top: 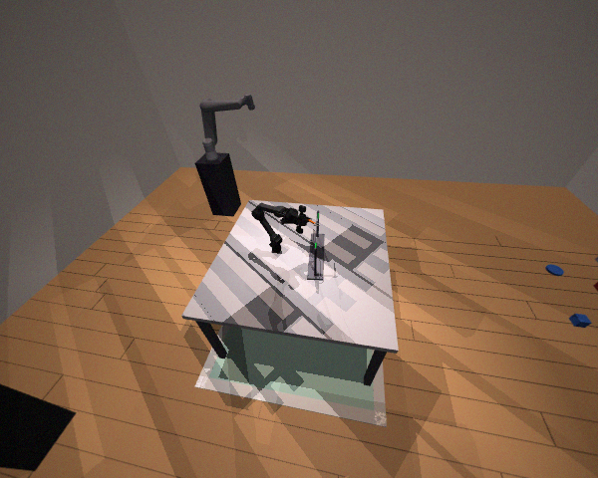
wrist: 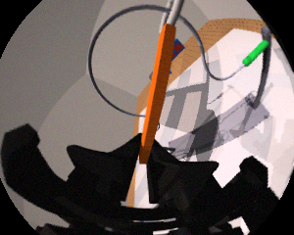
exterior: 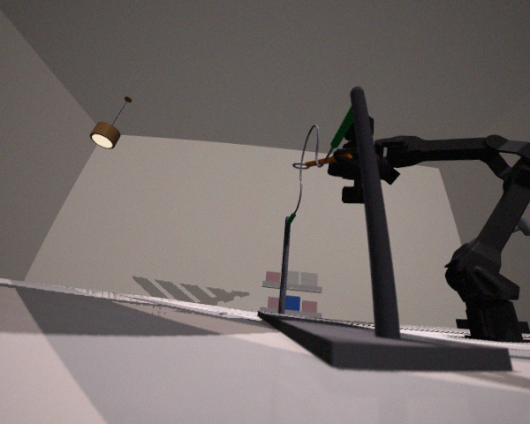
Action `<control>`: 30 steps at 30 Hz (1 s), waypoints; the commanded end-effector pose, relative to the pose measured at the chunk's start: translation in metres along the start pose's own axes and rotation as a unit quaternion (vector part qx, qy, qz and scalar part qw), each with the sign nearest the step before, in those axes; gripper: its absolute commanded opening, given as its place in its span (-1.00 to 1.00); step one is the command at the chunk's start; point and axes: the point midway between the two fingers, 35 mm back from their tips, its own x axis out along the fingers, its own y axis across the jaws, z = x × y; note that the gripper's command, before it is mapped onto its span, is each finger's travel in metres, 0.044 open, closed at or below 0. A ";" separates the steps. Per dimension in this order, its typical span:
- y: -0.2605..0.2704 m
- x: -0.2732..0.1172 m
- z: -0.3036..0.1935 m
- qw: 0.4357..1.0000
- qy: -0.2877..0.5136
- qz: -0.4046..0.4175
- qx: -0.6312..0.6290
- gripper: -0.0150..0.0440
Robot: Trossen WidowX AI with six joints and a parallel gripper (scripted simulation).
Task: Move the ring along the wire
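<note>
My gripper [top: 304,220] [exterior: 347,156] [wrist: 144,156] is shut on the orange handle [top: 311,221] [exterior: 322,161] [wrist: 158,93]. The grey ring [exterior: 294,165] is at the handle's far end, seen nearly edge-on in the exterior view. The thin grey wire [exterior: 304,146] [wrist: 90,59] appears to pass through it, below the high bend; contact cannot be told. One green part [exterior: 343,127] is at the tall-looking near post [exterior: 377,219] in the exterior view. The other green part [exterior: 291,219] [wrist: 256,53] is at the farther post [exterior: 284,264] [wrist: 265,70], below ring height.
The dark base [exterior: 416,358] carries both posts and stands on the table [top: 351,329]. In the exterior view the near post partly covers the gripper. In the wrist view the wire's large loop runs behind the handle.
</note>
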 end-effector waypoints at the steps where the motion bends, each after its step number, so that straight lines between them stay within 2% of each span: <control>1: 0.003 -0.001 0.001 1.000 -0.005 -0.007 -0.019 -1.00; 30: -0.008 -0.001 0.003 0.989 -0.022 -0.079 -0.126 -1.00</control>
